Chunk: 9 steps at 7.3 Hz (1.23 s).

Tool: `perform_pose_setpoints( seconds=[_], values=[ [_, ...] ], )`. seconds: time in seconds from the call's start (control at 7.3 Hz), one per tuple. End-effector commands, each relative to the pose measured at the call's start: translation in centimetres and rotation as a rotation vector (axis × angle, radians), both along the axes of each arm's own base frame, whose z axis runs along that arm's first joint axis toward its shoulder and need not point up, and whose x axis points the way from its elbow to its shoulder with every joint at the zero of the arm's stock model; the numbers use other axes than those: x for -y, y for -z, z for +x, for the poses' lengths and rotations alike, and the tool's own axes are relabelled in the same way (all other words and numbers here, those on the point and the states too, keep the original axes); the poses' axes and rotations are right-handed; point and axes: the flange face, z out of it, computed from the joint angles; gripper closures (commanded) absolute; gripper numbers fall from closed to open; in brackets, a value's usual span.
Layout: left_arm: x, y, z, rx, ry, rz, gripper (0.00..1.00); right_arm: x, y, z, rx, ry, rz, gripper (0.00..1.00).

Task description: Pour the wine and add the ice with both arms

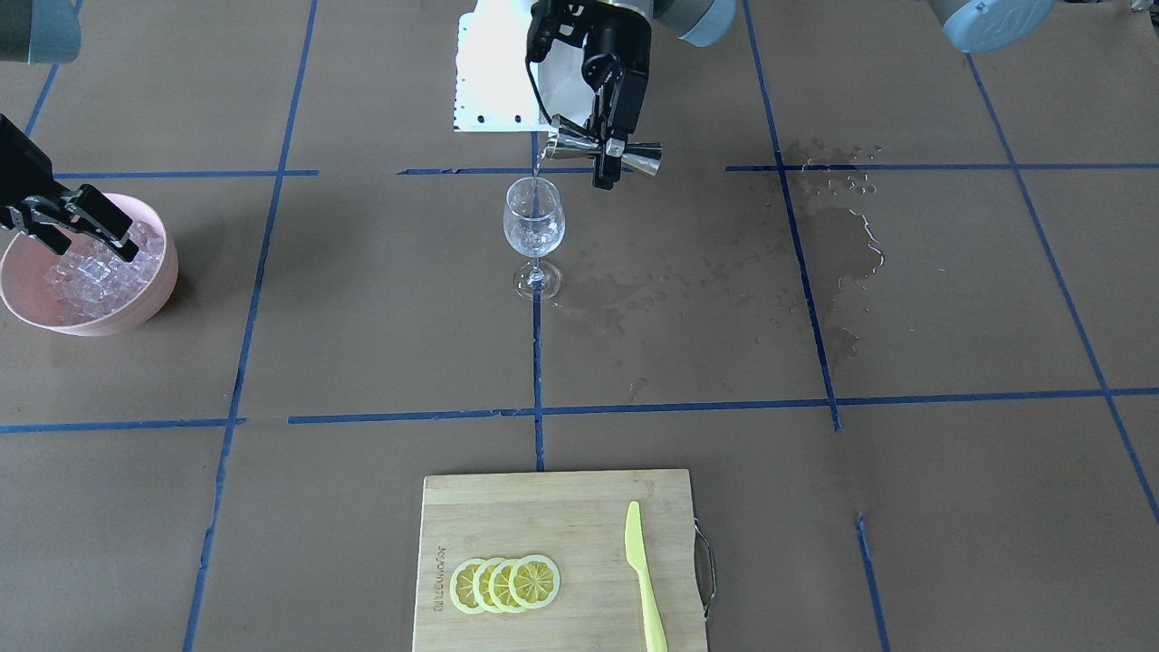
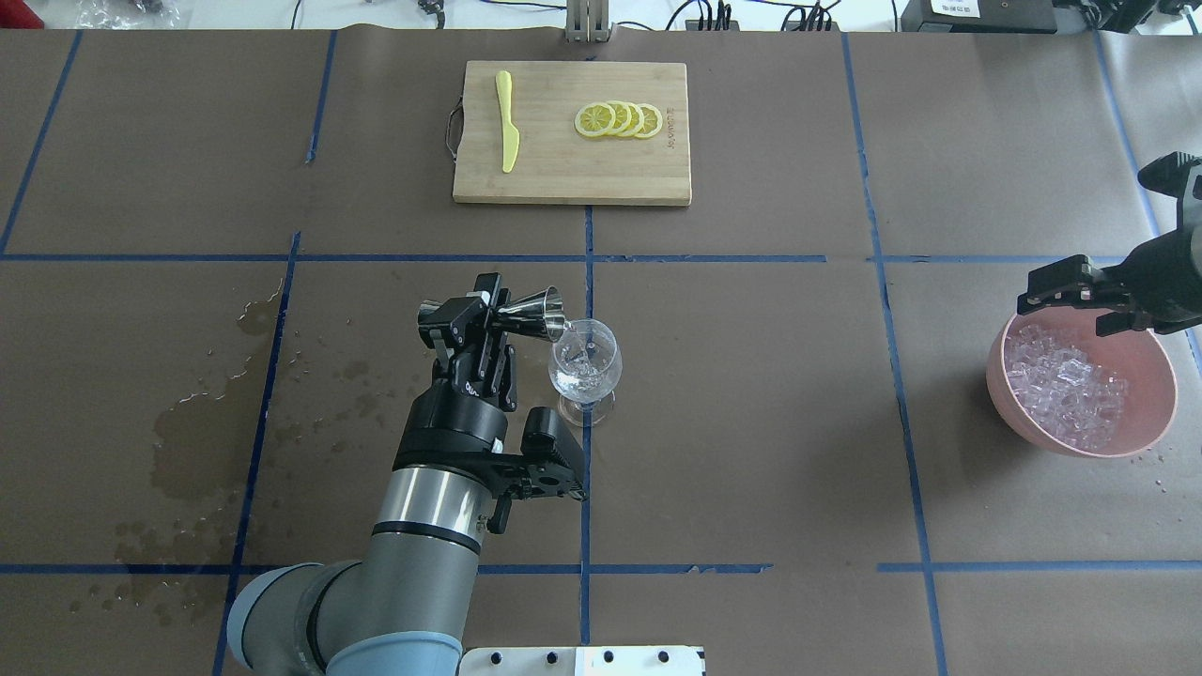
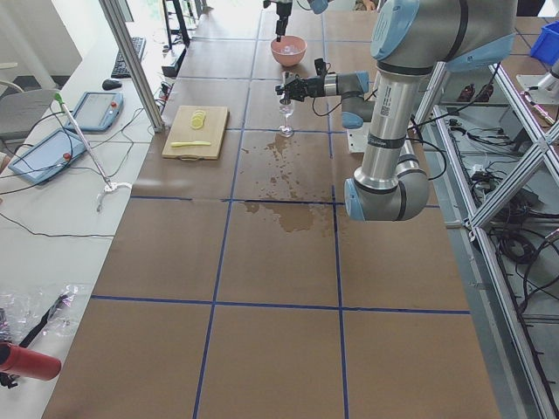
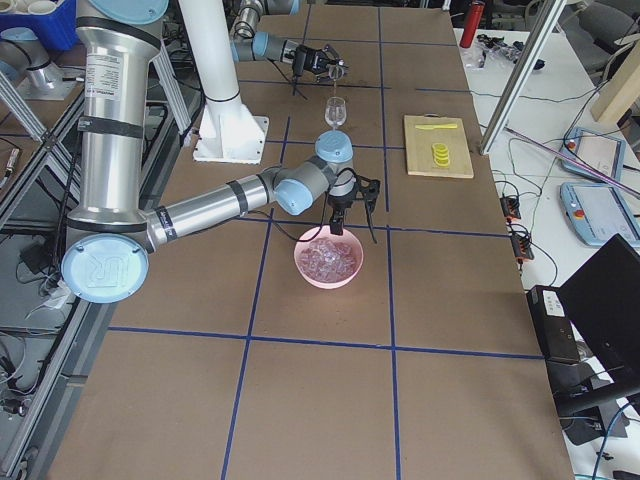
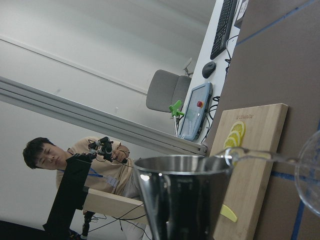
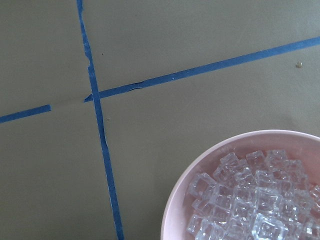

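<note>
Left arm [image 2: 427, 512]: silver-grey tube links, light blue joint caps, black collar bands | right arm [image 4: 205, 212]: same build, UR logo on round blue end cap [image 4: 100, 272] | left gripper [image 1: 605, 163]: black, claw-fingered, thin black cable [image 1: 533, 89] alongside | right gripper [image 2: 1069, 299]: black, two jointed fingers | base [image 2: 582, 660]: white plate, row of dark bolts

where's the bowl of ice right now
In the overhead view the pink bowl holding the ice sits at far right, on the robot's right side, under the open right end effector, well apart from the wine glass.
</note>
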Motion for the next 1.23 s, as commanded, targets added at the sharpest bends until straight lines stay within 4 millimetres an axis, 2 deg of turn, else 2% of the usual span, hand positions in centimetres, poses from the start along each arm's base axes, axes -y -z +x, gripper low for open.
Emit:
perform_pose_setpoints(
  seconds=[0.0, 0.55, 1.1],
  values=[
    [0.01, 0.02, 0.05, 0.097, -0.005, 0.022, 1.0, 0.0, 0.01, 0.0, 0.0, 0.0, 0.0, 0.0],
    [0.0, -0.67, 0.65, 0.192, 0.02, 0.04, 1.0, 0.0, 0.03, 0.0, 0.001, 0.0, 0.001, 0.0],
    [-0.24, -0.61, 0.62, 0.177, 0.023, 0.041, 1.0, 0.02, 0.18, -0.01, 0.003, 0.0, 0.004, 0.0]
  ],
)
